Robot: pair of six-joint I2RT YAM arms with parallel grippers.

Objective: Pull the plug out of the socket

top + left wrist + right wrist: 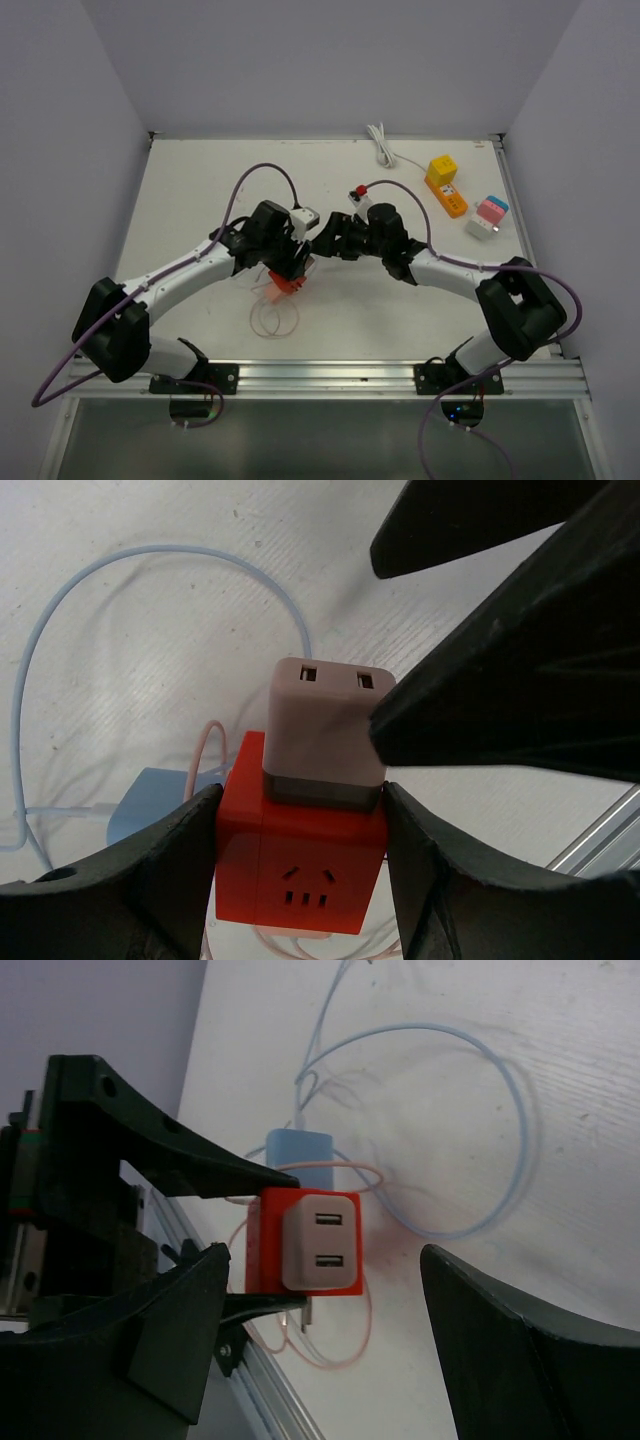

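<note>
A red cube socket point(300, 855) is clamped between the two fingers of my left gripper point(300, 800), held a little above the table. A beige two-port plug point(320, 725) sits seated in its top face. In the right wrist view the plug point(320, 1245) faces the camera on the red socket point(262, 1250). My right gripper point(325, 1253) is open wide, one finger on each side of the plug, neither pressing on it. In the top view the left gripper point(288, 270) and right gripper point(328, 240) meet at the table's middle over the socket point(290, 284).
A blue adapter point(300, 1155) with a light blue cable loop and a thin pink cable point(273, 318) lie under the socket. A yellow power strip point(445, 185), a pink-and-blue cube point(487, 215) and a white cord point(382, 145) lie at the back right. An aluminium rail point(330, 375) runs along the front edge.
</note>
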